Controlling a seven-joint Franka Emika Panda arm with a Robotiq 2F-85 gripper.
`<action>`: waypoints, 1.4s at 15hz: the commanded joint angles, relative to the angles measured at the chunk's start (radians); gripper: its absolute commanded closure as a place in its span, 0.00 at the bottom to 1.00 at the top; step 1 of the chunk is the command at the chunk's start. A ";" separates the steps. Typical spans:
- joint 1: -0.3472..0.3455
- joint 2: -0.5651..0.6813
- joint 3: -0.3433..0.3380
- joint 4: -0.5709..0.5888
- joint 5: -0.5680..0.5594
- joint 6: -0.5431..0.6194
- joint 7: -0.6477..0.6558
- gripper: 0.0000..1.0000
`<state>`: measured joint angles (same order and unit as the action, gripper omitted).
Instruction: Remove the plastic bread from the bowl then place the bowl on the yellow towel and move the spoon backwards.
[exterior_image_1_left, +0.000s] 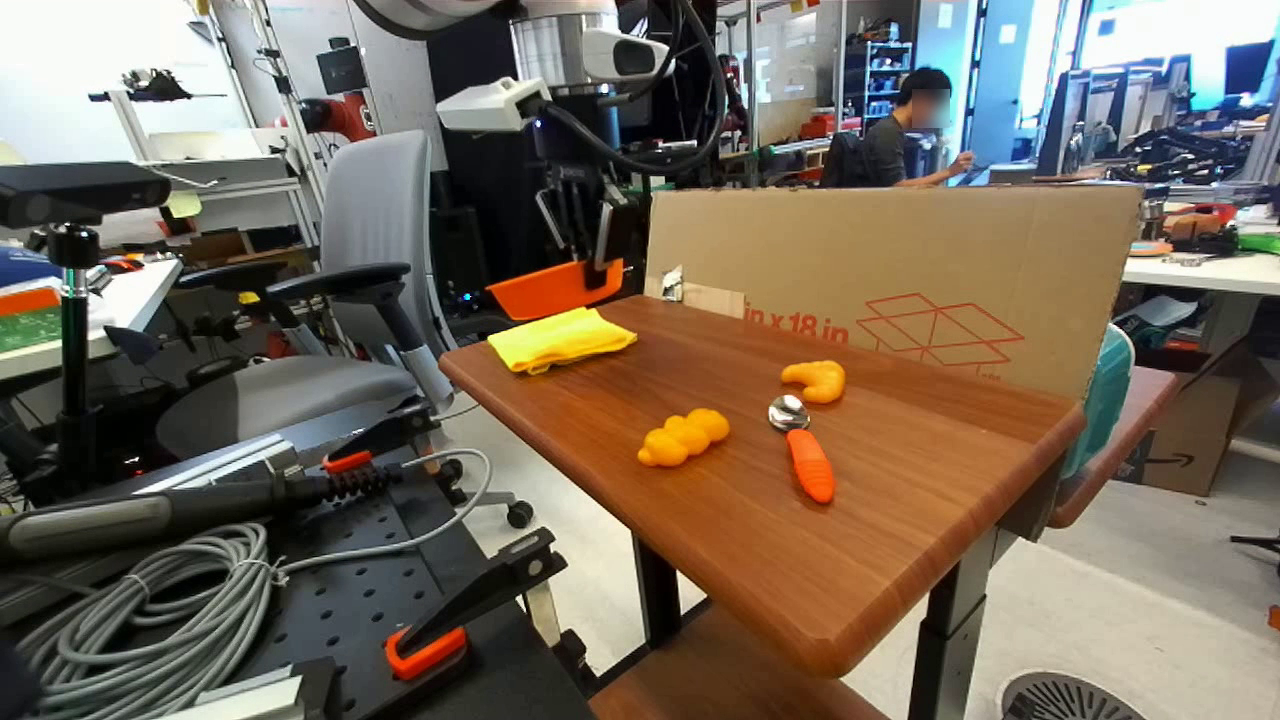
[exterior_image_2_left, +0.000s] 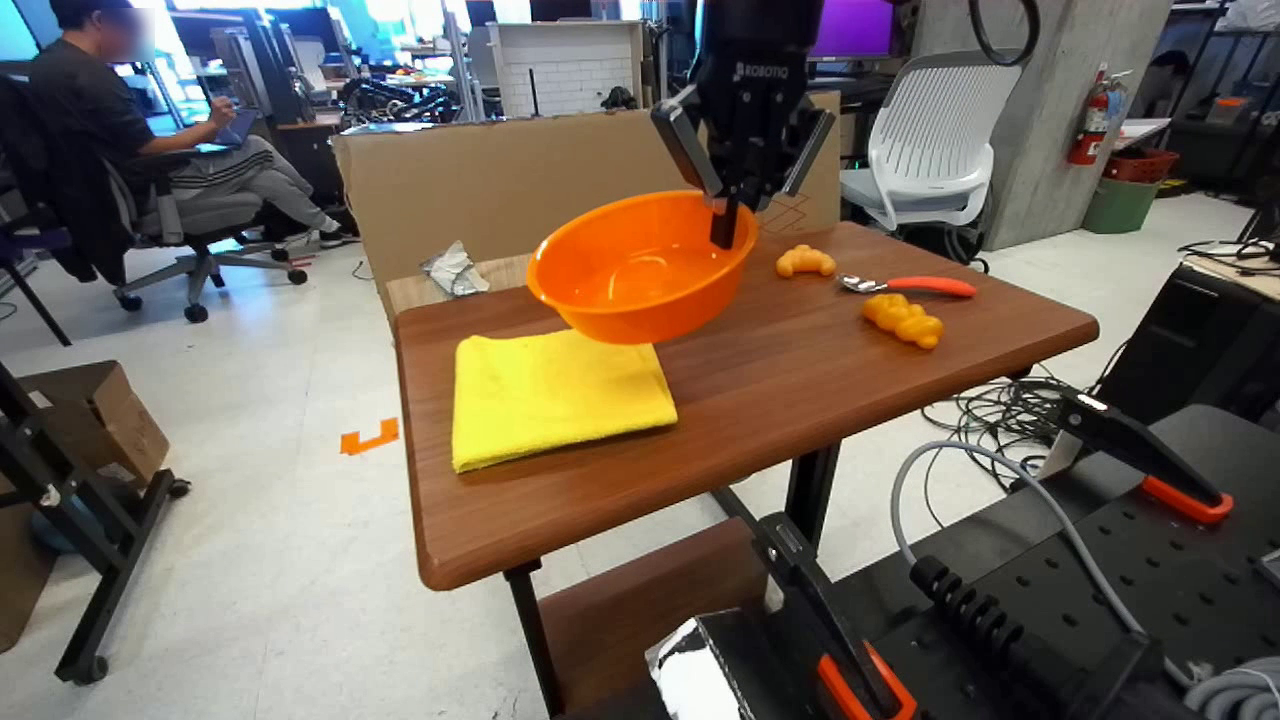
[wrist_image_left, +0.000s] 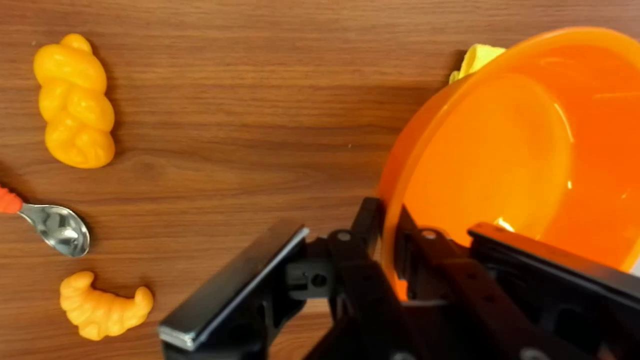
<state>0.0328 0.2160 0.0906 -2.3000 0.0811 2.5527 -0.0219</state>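
Note:
My gripper (exterior_image_1_left: 598, 268) is shut on the rim of the orange bowl (exterior_image_1_left: 550, 292). The bowl hangs tilted and empty above the table, also in an exterior view (exterior_image_2_left: 630, 265) and the wrist view (wrist_image_left: 490, 150). The folded yellow towel (exterior_image_2_left: 560, 400) lies flat by the table's end; the bowl overlaps its edge in an exterior view. In the wrist view the bowl hides most of the towel (wrist_image_left: 477, 59). The plastic bread shows as a braided piece (wrist_image_left: 75, 102) and a curved croissant piece (wrist_image_left: 105, 306), both on the table. The spoon (exterior_image_1_left: 812, 465) lies between them, orange handle, silvery end.
A tall cardboard sheet (exterior_image_1_left: 900, 270) stands along one long edge of the wooden table (exterior_image_1_left: 900, 540). A crumpled silvery scrap (exterior_image_2_left: 456, 270) is at its foot. A black bench (exterior_image_1_left: 380, 600) with clamps and cables stands beside the table. A grey chair (exterior_image_1_left: 375, 240) is near the towel's end.

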 joint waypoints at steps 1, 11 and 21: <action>0.018 0.008 0.006 0.004 0.007 -0.005 -0.001 0.98; 0.043 0.095 0.004 0.056 -0.018 -0.020 0.022 0.98; 0.062 0.170 -0.007 0.120 -0.051 -0.030 0.058 0.98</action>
<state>0.0730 0.3630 0.0987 -2.2193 0.0567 2.5489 0.0044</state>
